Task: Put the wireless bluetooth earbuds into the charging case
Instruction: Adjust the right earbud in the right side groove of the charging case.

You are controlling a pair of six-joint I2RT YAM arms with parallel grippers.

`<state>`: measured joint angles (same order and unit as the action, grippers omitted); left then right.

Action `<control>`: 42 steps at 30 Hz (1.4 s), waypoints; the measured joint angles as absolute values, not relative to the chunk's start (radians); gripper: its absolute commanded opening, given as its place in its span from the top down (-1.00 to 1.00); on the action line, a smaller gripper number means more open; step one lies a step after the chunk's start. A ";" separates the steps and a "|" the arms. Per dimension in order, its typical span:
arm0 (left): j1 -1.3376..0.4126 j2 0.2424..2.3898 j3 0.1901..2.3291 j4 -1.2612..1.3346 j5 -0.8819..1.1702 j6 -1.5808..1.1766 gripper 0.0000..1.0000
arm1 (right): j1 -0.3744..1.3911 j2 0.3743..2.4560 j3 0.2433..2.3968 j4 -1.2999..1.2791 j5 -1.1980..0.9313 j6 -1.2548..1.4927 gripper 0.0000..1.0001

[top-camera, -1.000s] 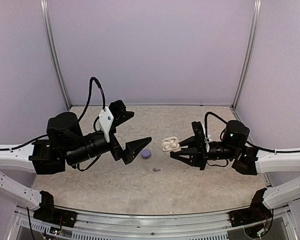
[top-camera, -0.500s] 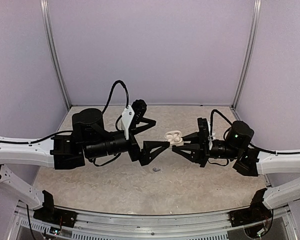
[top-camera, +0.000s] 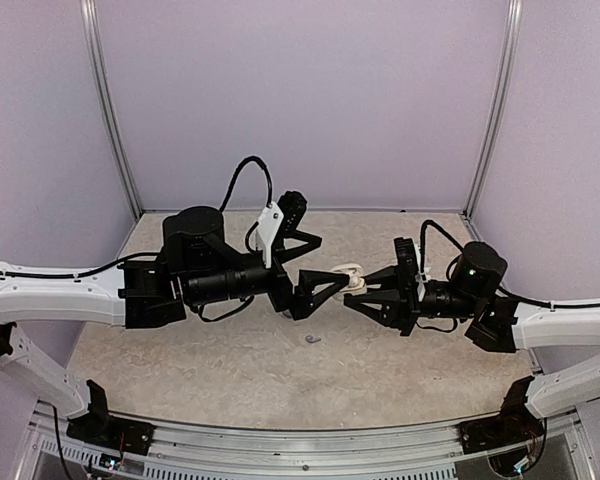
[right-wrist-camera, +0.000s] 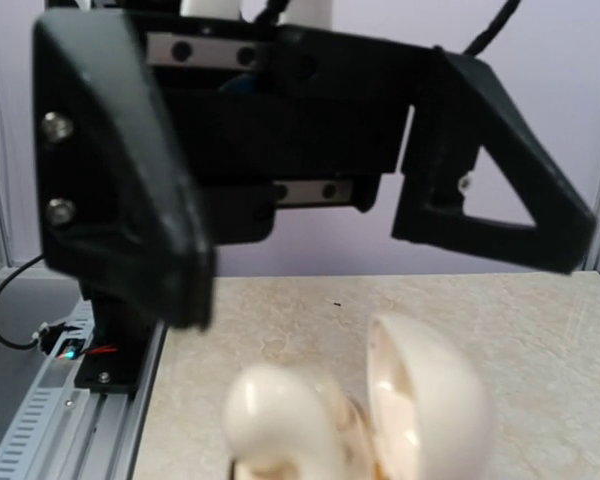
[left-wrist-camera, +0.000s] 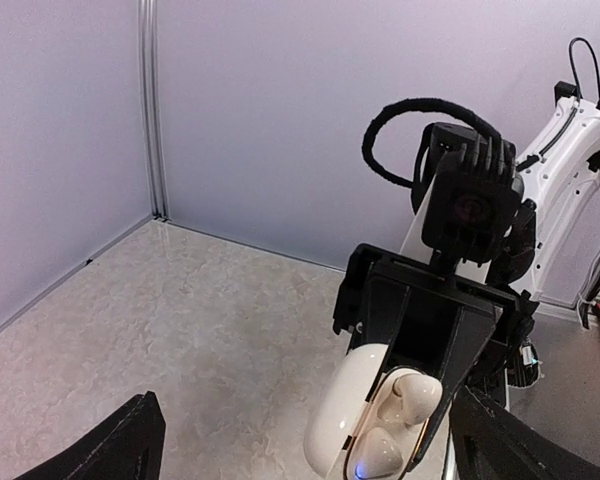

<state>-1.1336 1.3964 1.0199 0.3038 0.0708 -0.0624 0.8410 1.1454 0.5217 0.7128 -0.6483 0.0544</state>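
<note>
From above, my left gripper (top-camera: 332, 260) reaches in towards the middle with its fingers spread as wide as they go, holding nothing. Below it on the table (top-camera: 180, 350), apart from both arms, lies one small lilac-grey earbud (top-camera: 311, 340), and only the overhead view shows it (neither wrist camera catches that patch). Just right of my left fingertips is the white charging case (left-wrist-camera: 332, 415), open and pinched in my right gripper (top-camera: 353, 290), whose fingers are pressed against it. Overhead the case is only a pale speck between black fingers. My left wrist camera looks straight into it and shows two pale rounded shapes (left-wrist-camera: 405, 390) in its wells and a blue light (left-wrist-camera: 365, 466) low down, though I cannot tell whether those shapes are buds. My right wrist camera gives only a blurred case at its bottom edge, with my left gripper's parted fingers looming beyond it.
</note>
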 measured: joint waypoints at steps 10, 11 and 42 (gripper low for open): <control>-1.131 1.420 1.024 0.303 0.090 -0.064 -0.98 | 0.841 1.145 0.522 0.713 -0.651 0.054 1.00; -1.131 1.420 1.024 0.302 0.093 -0.064 -0.98 | 0.841 1.145 0.521 0.713 -0.651 0.054 1.00; -1.118 1.413 1.045 0.276 0.186 -0.030 -0.98 | 0.841 1.137 0.502 0.716 -0.654 0.062 1.00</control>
